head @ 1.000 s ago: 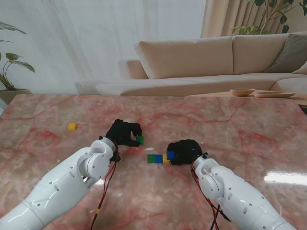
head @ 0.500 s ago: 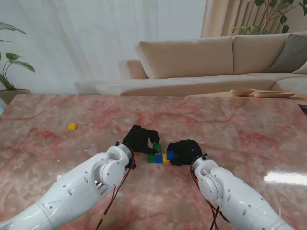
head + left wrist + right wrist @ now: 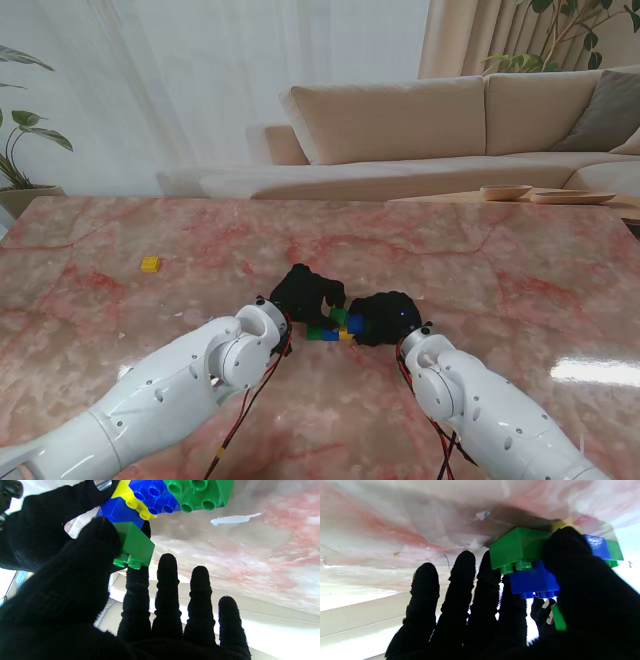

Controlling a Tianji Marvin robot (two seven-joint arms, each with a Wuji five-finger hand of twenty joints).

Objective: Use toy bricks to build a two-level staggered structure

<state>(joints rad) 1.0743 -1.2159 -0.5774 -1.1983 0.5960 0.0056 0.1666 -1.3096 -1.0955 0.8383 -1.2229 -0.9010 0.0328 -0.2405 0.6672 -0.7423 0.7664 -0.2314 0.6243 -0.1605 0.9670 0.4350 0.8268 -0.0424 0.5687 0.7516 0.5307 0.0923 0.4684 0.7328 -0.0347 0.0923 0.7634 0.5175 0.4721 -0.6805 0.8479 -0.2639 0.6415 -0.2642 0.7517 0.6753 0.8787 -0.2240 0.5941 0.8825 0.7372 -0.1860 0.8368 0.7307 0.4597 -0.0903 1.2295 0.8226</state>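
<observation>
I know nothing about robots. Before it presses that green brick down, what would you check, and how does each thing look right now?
1. Left hand holds the green brick: ok, pinched between thumb and finger.
2. Brick's studs point away from the table: ok.
3. Right hand steadies the bottom row: ok, it rests against the row's right end.
4. Brick sits over the row, offset for the stagger: cannot tell, the hands hide the alignment.
5. Brick already seated on the studs: cannot tell.
6. Spare yellow brick out of the way: ok, far to the left.
</observation>
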